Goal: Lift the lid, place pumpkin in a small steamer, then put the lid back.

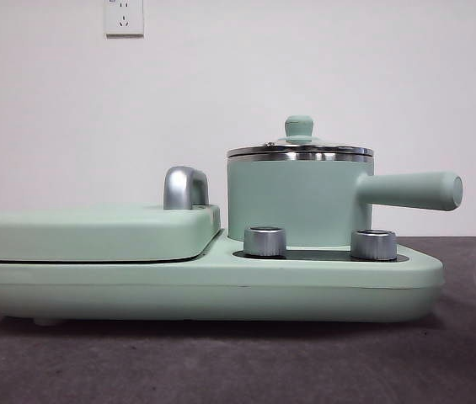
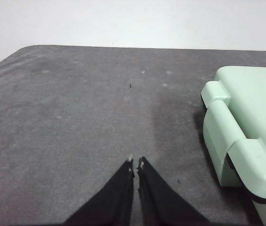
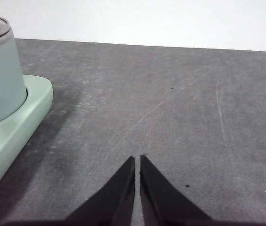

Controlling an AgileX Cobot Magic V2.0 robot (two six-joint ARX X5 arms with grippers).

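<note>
Glass lid (image 1: 300,148) sits on the small steamer (image 1: 296,200) atop the cooker base (image 1: 221,286); we see no pumpkin anywhere. Our left tool (image 2: 135,165) and right tool (image 3: 137,159) hover over the worktop (image 3: 170,103), jaws pressed together. Every step remains.
</note>
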